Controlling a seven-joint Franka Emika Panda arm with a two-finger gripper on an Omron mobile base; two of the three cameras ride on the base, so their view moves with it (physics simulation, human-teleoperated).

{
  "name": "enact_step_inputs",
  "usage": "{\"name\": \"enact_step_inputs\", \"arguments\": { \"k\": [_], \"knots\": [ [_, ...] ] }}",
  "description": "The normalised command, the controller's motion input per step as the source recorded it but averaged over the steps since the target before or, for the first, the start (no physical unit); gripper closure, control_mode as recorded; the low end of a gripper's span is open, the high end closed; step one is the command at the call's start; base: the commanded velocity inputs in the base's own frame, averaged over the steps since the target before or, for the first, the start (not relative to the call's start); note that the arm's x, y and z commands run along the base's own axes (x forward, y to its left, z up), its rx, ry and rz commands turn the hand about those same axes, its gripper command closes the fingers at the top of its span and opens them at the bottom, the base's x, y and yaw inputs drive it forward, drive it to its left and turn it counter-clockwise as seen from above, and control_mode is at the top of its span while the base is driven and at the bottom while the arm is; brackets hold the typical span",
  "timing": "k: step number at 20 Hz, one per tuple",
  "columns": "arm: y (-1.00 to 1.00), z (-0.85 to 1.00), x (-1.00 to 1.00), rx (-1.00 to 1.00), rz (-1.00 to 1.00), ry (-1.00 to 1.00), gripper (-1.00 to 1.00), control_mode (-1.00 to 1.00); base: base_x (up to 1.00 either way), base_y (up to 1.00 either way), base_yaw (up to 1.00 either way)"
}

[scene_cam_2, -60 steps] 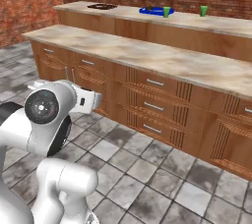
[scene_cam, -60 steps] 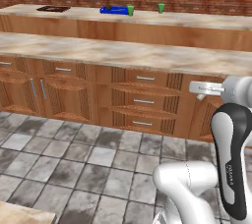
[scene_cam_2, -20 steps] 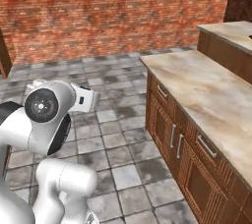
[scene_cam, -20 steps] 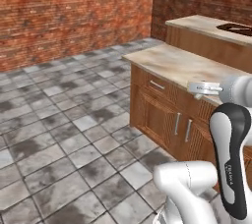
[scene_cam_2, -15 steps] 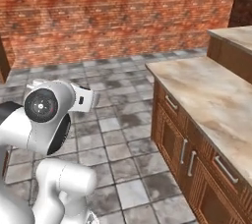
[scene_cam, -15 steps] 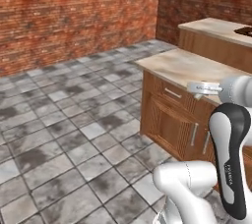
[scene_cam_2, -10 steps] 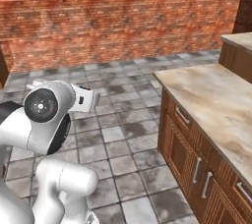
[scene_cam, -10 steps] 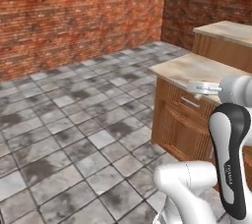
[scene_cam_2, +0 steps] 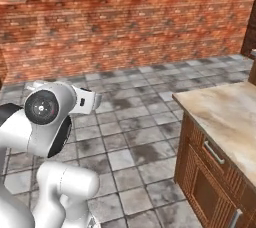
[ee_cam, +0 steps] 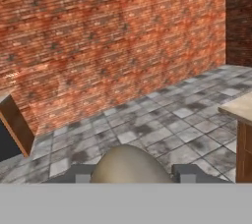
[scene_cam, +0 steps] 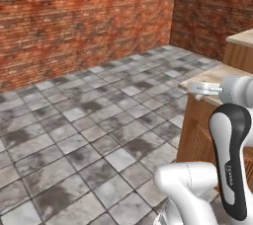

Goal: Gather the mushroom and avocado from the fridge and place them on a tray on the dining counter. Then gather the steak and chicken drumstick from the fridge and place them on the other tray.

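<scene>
In the hand view a pale beige rounded cap, the mushroom (ee_cam: 129, 165), sits between my two dark fingertips (ee_cam: 81, 174), and my gripper (ee_cam: 134, 174) is shut on it. The left base view has the hand (scene_cam: 203, 89) held out level at chest height, pointing left above the corner of a wooden cabinet. From the right base view the hand (scene_cam_2: 88, 101) points right over the tiled floor. The avocado, fridge, both trays, most of the dining counter, steak and chicken drumstick are out of view.
A counter with a beige marble-look top (scene_cam_2: 226, 114) over wooden drawers (scene_cam: 197, 132) stands close on the right. Grey stone floor tiles (scene_cam: 94, 120) stretch ahead to red brick walls (scene_cam_2: 125, 17). A dark opening with a brown edge (ee_cam: 12, 129) shows at the left of the hand view.
The whole picture has swung, so the camera has turned: the counters slid off to the right, and brick wall and floor came in. The arm keeps its pose and its grip.
</scene>
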Motion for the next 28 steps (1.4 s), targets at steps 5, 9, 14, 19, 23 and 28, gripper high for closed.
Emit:
{"name": "enact_step_inputs", "arguments": {
  "k": [5, 9, 14, 19, 23, 28],
  "knots": [
    [0.00, 0.00, 0.00, 0.00, 0.00, 0.00, 1.00, 1.00, 1.00, 0.64, -0.18],
    [0.00, 0.00, 0.00, 0.00, 0.00, 0.00, 1.00, 1.00, 0.93, 0.48, -0.25],
    [0.00, 0.00, 0.00, 0.00, 0.00, 0.00, 1.00, 1.00, 0.84, 0.46, -0.28],
    [0.00, 0.00, 0.00, 0.00, 0.00, 0.00, 1.00, 1.00, 0.76, 0.40, -0.31],
    [0.00, 0.00, 0.00, 0.00, 0.00, 0.00, 1.00, 1.00, 0.73, 0.38, -0.32],
    [0.00, 0.00, 0.00, 0.00, 0.00, 0.00, 1.00, 1.00, 0.68, 0.31, -0.33]
  ]
}}
